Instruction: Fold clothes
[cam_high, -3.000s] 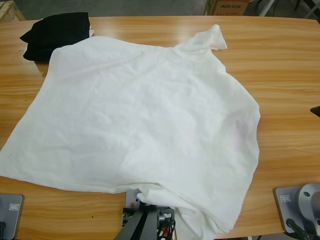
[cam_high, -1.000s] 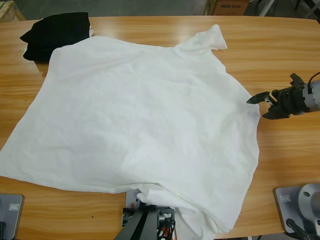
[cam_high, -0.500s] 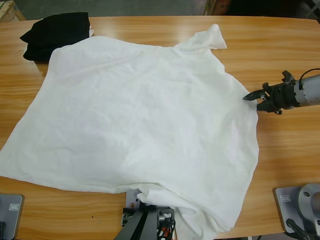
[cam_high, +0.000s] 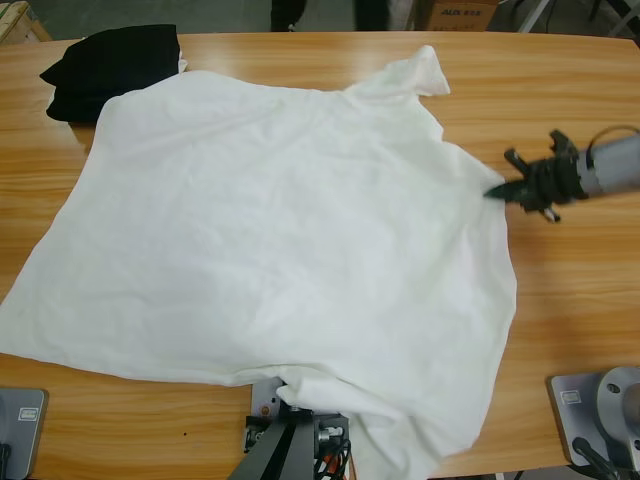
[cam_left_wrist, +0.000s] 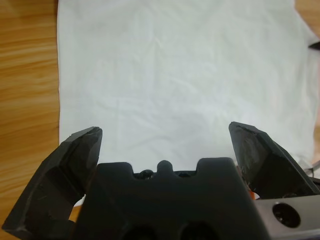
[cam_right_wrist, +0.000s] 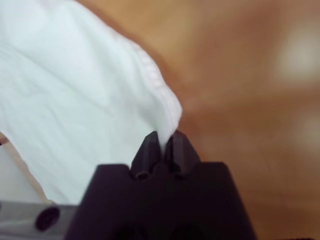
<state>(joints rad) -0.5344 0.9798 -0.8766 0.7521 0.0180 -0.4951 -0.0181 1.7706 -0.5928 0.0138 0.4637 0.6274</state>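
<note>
The clothes are one large white T-shirt (cam_high: 280, 220), spread wrinkled over the middle of the wooden table (cam_high: 570, 90), with one sleeve pointing to the far edge. My right gripper (cam_high: 497, 192) comes in from the right and is shut on the shirt's right hem. In the right wrist view the white fabric (cam_right_wrist: 75, 90) rises pinched between the closed jaws of the right gripper (cam_right_wrist: 163, 140). My left gripper (cam_left_wrist: 165, 130) is open and hovers above the white fabric (cam_left_wrist: 190, 75), holding nothing. I cannot find it in the high view.
A small folded black garment (cam_high: 110, 65) lies at the table's far left corner, partly under the shirt's edge. The shirt's near hem hangs over the table's front edge. Bare wood lies to the right of the shirt. A cardboard box (cam_high: 455, 12) stands beyond the far edge.
The right arm came in from the right edge, reached the shirt's right hem and shut on it. The hem there is now drawn slightly up and toward the far side.
</note>
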